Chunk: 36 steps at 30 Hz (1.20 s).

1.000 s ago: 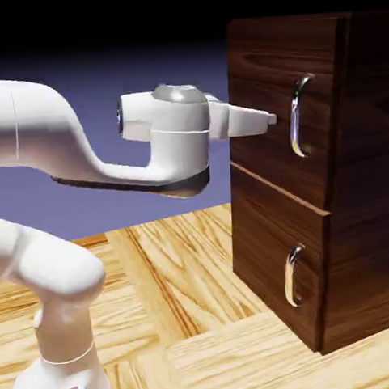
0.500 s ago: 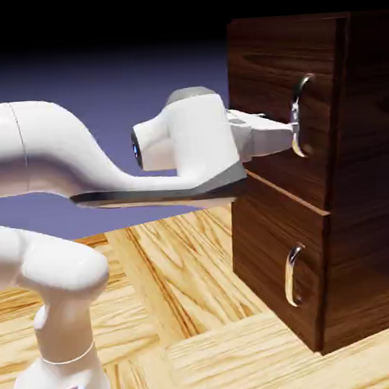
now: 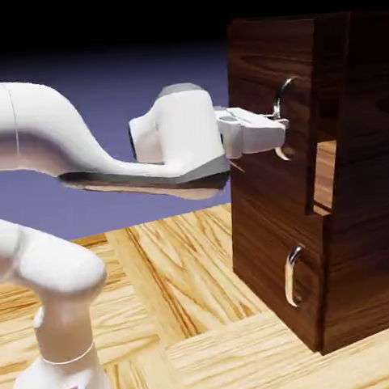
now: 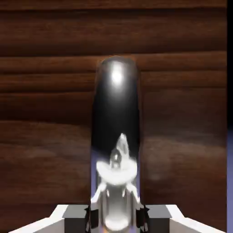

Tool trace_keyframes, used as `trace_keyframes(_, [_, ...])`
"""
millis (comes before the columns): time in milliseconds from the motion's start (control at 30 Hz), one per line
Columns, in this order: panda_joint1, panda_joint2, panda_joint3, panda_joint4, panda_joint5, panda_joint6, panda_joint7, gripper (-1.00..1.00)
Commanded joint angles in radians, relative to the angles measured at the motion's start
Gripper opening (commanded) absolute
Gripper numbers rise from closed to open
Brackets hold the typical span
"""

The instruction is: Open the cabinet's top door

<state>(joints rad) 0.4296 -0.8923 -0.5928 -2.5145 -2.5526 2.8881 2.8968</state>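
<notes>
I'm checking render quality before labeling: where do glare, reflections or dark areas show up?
Hand view: the handle carries a bright glare spot up top and mirrors the gripper lower down. Exterior view: the cabinet side is dim, background above black; nothing blurred.

The gripper (image 3: pixel 281 132) sits on the handle (image 3: pixel 282 95) of the top door (image 3: pixel 266 120), which stands ajar from the cabinet (image 3: pixel 367 179), above the lower door (image 3: pixel 270 250).
</notes>
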Motion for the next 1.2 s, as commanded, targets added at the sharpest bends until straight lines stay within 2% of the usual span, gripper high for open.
trace_keyframes(0, [-0.036,-0.005,0.032,-0.017,0.022,-0.005,0.000,-1.00])
trace_keyframes(467, [-0.543,-0.140,0.477,-0.188,0.354,0.053,-0.005,-1.00])
trace_keyframes(733, [-0.776,-0.295,0.663,-0.285,0.692,0.134,-0.184,-1.00])
trace_keyframes(967, [-0.772,-0.405,0.714,-0.370,0.997,0.075,-0.438,-1.00])
trace_keyframes(1167, [-0.645,-0.522,0.791,-0.435,1.257,-0.137,-0.626,-1.00])
